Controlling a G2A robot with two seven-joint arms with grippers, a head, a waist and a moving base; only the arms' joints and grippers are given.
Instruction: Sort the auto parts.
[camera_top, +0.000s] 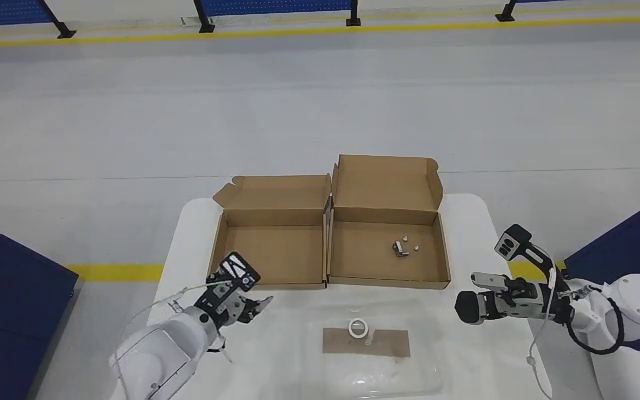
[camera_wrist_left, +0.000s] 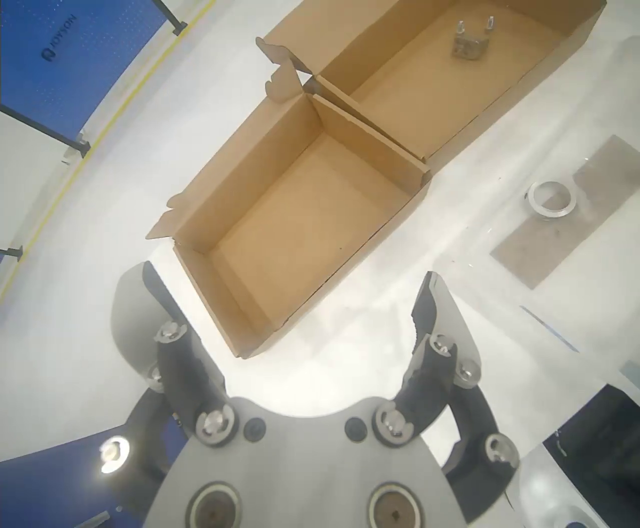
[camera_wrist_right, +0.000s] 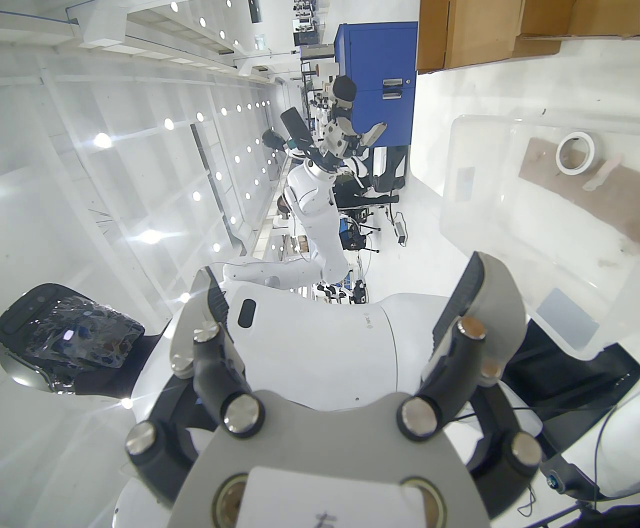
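White surface (camera_top: 290, 330); two open cardboard boxes (camera_top: 270, 255) side by side beyond the left fingers (camera_wrist_left: 432, 320); clear tray (camera_top: 420, 378) between those and the right fingers (camera_wrist_right: 480, 295).

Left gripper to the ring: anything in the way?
No loose thing visible. The ring lies in a clear tray, over a brown sheet, so the tray's near wall stands between it and the open left gripper. Coming from above should clear it. The empty box sits beside that path.

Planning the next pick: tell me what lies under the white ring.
The ring sits over a flat brown sheet within a clear tray. Anything beneath the sheet is covered.
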